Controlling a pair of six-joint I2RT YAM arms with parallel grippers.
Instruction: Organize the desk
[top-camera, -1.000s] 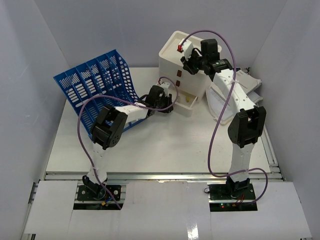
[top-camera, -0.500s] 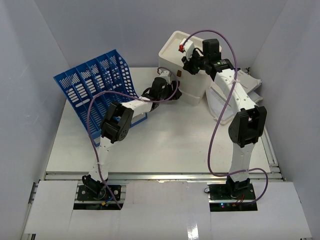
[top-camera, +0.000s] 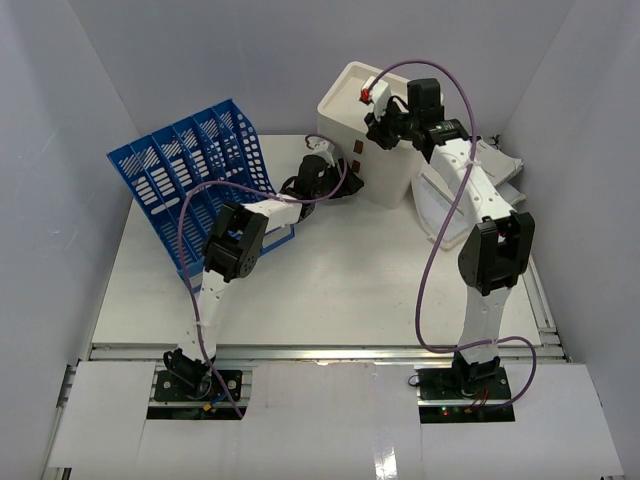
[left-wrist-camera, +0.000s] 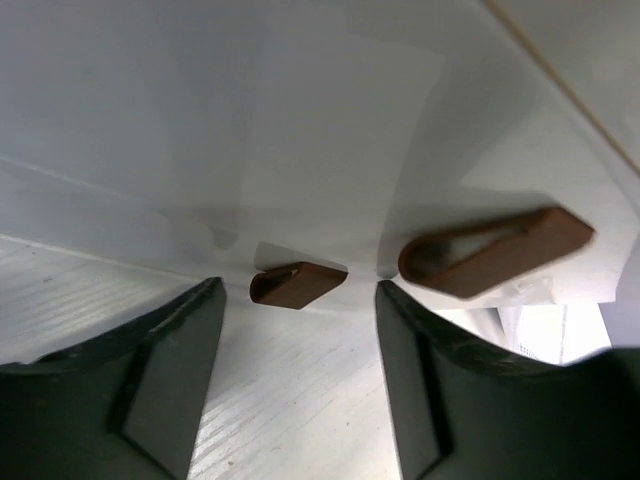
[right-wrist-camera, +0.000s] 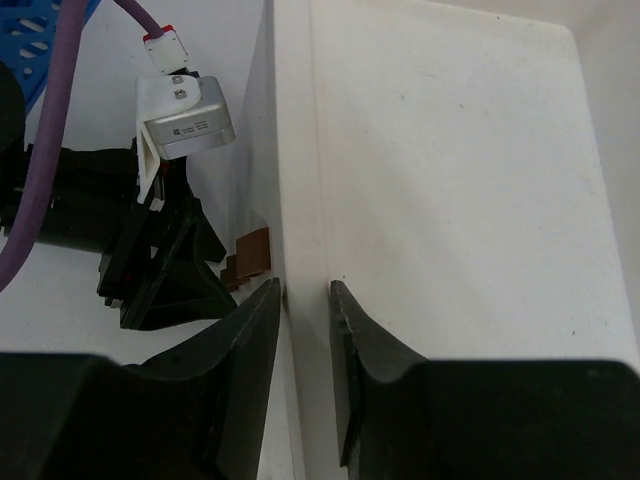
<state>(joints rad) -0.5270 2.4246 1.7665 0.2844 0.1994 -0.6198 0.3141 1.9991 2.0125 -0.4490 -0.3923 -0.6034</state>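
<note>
The white desk (top-camera: 330, 290) carries a cream three-drawer box (top-camera: 352, 105) at the back. All its drawers sit flush. My left gripper (top-camera: 343, 186) is open at the foot of the box's front. A small brown drawer handle (left-wrist-camera: 298, 286) lies just ahead between its fingers (left-wrist-camera: 165, 370), with nothing held. A second handle (left-wrist-camera: 495, 252) is to the right. My right gripper (right-wrist-camera: 305, 300) is shut on the box's top front edge (right-wrist-camera: 300, 200), one finger on the front face and one on the top (right-wrist-camera: 450, 180). From there I see the left gripper (right-wrist-camera: 160, 270) below.
A blue slotted file rack (top-camera: 195, 175) leans at the back left, beside the left arm. White sheets and a tray (top-camera: 450, 200) lie right of the box. A silver rail (top-camera: 320, 350) runs along the desk's near edge.
The bottom drawer, open one second ago, has been pushed shut by the left gripper, which moved toward the box and opened its jaws. The right gripper has stayed put.
</note>
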